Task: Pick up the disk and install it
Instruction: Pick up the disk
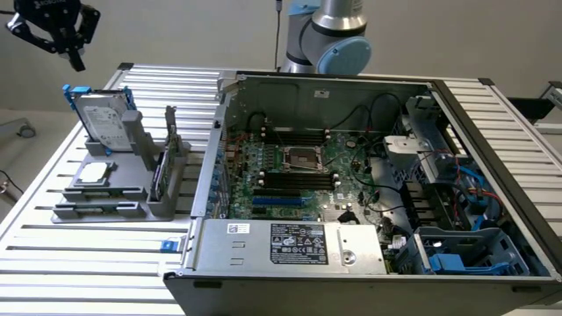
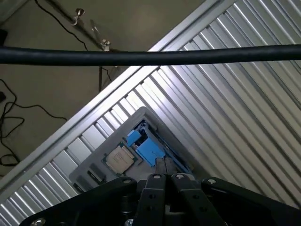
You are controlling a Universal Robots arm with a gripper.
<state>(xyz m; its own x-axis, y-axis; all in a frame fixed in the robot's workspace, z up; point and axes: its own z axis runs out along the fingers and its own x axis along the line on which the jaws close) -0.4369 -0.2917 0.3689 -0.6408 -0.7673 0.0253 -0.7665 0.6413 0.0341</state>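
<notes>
**Q:** What is the gripper's state?
**A:** The gripper (image 1: 76, 60) hangs above the table (image 1: 88, 276) at the exterior view's left. Its fingers are pressed together and hold nothing.

**Q:** Where is the disk?
**A:** The disk (image 1: 99, 122) stands on edge in the grey holder (image 1: 131, 201), just beside the open computer case (image 1: 351, 164). It is not installed.

**Q:** What is its bearing from the gripper?
**A:** In the exterior view the disk lies at about 5 o'clock from the gripper, apart from it and untouched. The wrist view shows the blue carrier's upper edge near the closed fingertips.

**Q:** How does the long axis run?
**A:** It appears near upright with a slight lean. The narrow top edge faces the gripper and runs roughly 9 to 3 o'clock.

**Q:** Is there anything that could be mistaken for it?
**A:** A flat silver chip (image 1: 92, 173) lies in the same holder at 6 o'clock from the disk.

**Q:** Is any writing legible?
**A:** Only "ROBOTIQ" on the gripper. The disk's white label carries print too small to read. The power supply (image 1: 290, 243) bears a black label with rows of marks, also unreadable. No other brand can be made out.
</notes>
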